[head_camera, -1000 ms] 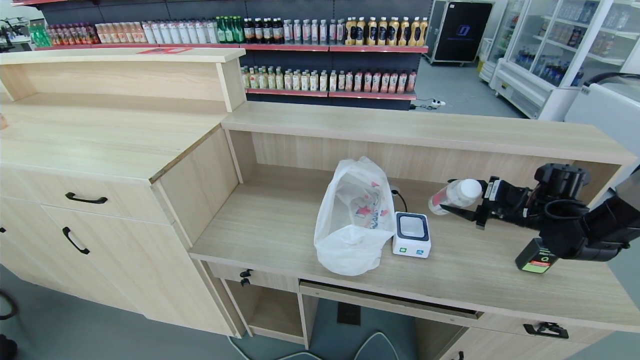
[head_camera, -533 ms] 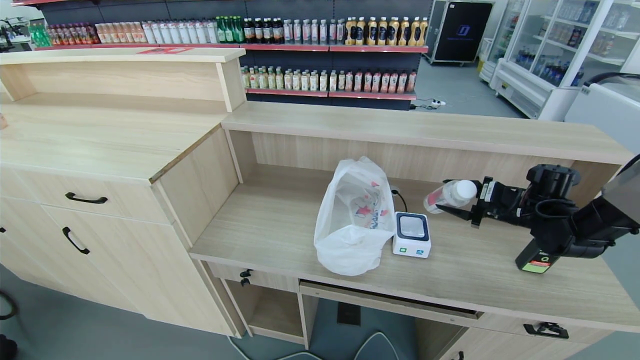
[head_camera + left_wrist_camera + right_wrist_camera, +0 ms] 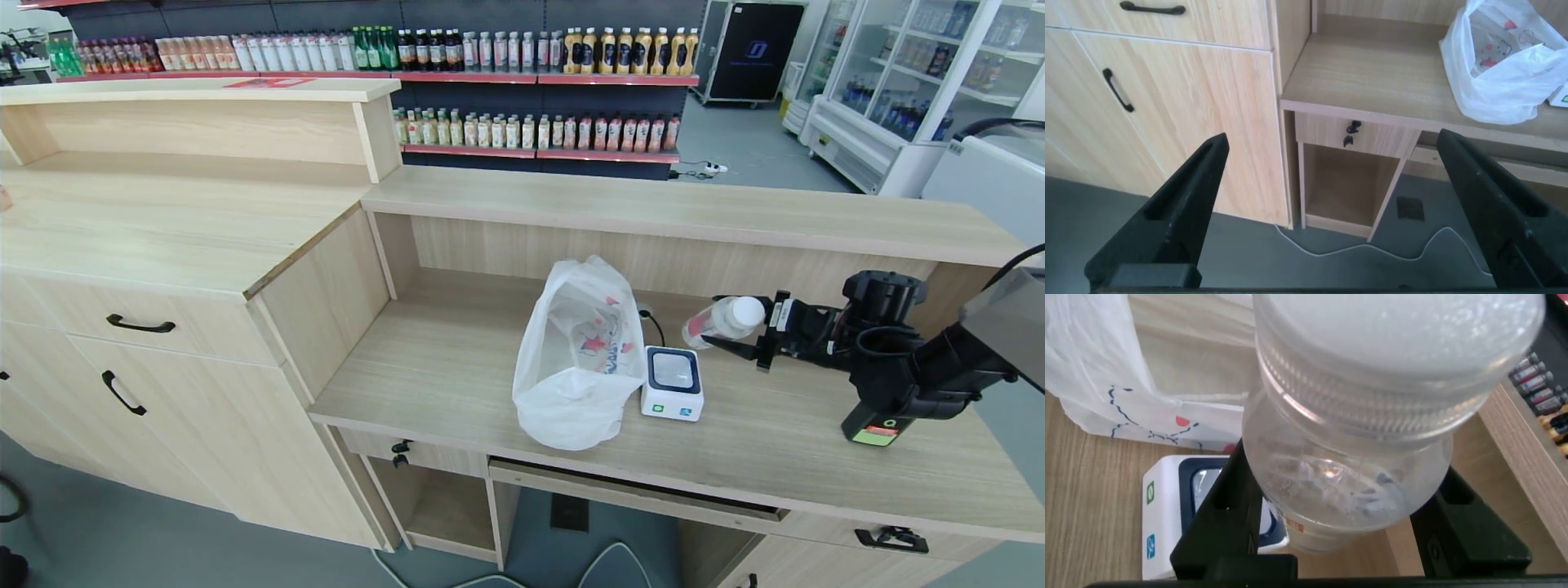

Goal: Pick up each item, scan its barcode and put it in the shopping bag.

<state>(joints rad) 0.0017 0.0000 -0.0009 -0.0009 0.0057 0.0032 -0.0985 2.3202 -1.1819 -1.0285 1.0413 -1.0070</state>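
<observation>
My right gripper (image 3: 727, 323) is shut on a clear plastic bottle (image 3: 712, 324) with a white cap, held on its side above the counter, just right of and behind the white barcode scanner (image 3: 672, 382). In the right wrist view the bottle (image 3: 1372, 433) sits between the black fingers (image 3: 1221, 531), with the scanner (image 3: 1176, 514) and the shopping bag (image 3: 1094, 367) beyond it. The white plastic shopping bag (image 3: 578, 359) stands open directly left of the scanner. My left gripper (image 3: 1331, 212) hangs open high in front of the counter, with the bag (image 3: 1507, 61) farther off.
A dark container with a green and red label (image 3: 876, 426) stands on the counter (image 3: 457, 367) under my right arm. A raised back ledge (image 3: 694, 212) runs behind the work area. A taller cabinet (image 3: 163, 237) borders it on the left. A black cable (image 3: 655, 324) lies behind the scanner.
My right gripper has carried the bottle leftward, closer to the scanner. The bag, scanner and dark container have stayed put.
</observation>
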